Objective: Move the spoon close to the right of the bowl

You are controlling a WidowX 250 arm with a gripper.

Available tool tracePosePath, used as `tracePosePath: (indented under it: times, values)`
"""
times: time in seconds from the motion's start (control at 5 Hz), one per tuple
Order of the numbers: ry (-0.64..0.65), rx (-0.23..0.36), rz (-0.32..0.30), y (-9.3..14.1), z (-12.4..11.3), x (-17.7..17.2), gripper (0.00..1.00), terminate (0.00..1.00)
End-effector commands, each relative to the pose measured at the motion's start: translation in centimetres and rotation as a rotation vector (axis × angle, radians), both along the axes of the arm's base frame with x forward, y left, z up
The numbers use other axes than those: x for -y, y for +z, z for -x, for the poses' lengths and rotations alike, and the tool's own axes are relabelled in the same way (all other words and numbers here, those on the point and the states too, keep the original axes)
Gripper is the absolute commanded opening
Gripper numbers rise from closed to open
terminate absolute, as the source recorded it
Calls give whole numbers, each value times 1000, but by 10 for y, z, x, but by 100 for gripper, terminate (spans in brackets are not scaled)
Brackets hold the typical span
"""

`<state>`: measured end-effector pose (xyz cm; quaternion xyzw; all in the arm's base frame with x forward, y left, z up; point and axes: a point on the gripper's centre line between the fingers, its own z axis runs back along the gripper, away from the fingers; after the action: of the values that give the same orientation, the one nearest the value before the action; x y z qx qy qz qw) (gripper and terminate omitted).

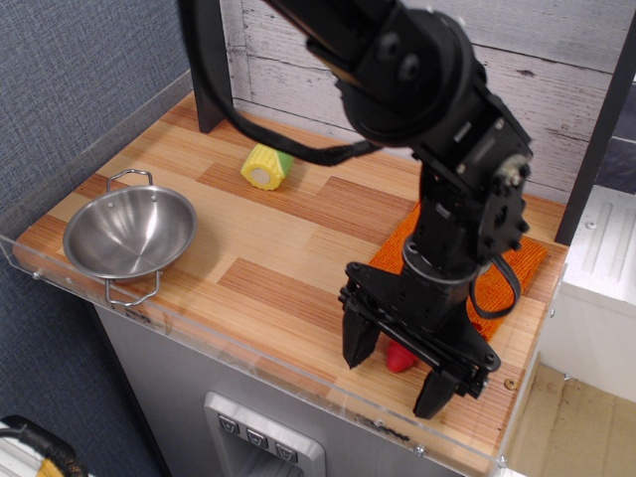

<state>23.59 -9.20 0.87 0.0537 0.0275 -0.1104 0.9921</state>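
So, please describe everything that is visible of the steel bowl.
The bowl is round, shiny stainless steel, with two thin wire loop handles, one at the far rim and one at the near rim. It stands upright and looks empty, on the wooden counter near its front-left corner. Nothing touches it but the counter; the corn and gripper are well apart.

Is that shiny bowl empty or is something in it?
Empty. The bowl sits upright, and its bare steel inside shows nothing in it.
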Motion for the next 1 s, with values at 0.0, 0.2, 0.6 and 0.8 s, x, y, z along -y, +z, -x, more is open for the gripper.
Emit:
tracePosePath:
  times: [0.0, 0.2, 0.6, 0.8]
  values:
    - [-4, 71, -23, 2, -19, 4, 100, 0]
    - [11, 89, -31, 8, -25, -3, 100, 0]
    - [52, 82, -41, 7, -14, -13, 0, 0]
    - [63, 94, -67, 13, -12, -15, 0, 0]
